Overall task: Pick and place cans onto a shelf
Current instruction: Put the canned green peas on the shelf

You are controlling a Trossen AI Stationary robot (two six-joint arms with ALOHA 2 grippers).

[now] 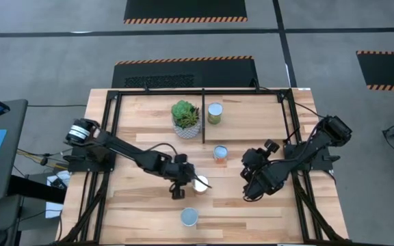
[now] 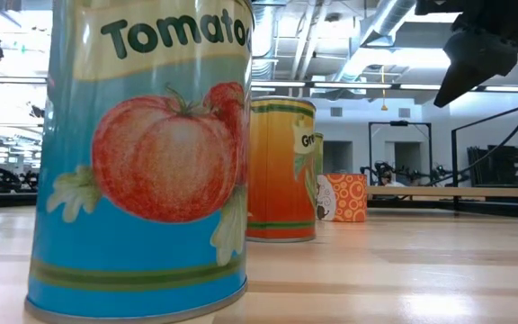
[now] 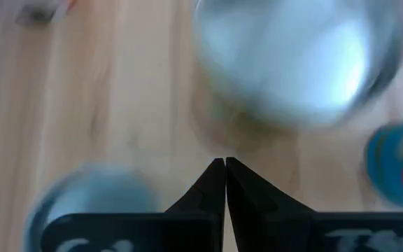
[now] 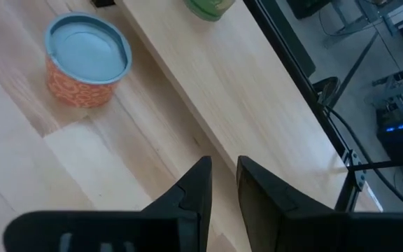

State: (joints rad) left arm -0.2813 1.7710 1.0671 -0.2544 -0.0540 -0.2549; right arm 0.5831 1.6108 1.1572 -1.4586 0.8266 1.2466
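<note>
My left gripper (image 1: pixel 183 180) is shut, with its tips (image 3: pixel 225 164) just short of a silver-topped can (image 1: pixel 200 183) that stands on its base on the boards; I see no touch. My right gripper (image 1: pixel 250 190) hangs open over bare wood (image 4: pixel 224 175), nothing between its fingers. An orange-patterned can with a pale-blue top (image 4: pixel 86 59) stands beyond it. A green can (image 1: pixel 215 113) stands on the shelf (image 1: pixel 204 91), right of the centre bar. A blue tomato can (image 2: pixel 142 153) stands near the front edge (image 1: pixel 189 217).
A succulent in a white pot (image 1: pixel 186 117) stands on the table top left of the centre bar. The black frame tubes (image 1: pixel 294 130) run along the table's sides. In the left wrist view another round can top (image 3: pixel 89 199) shows blurred beside the fingers.
</note>
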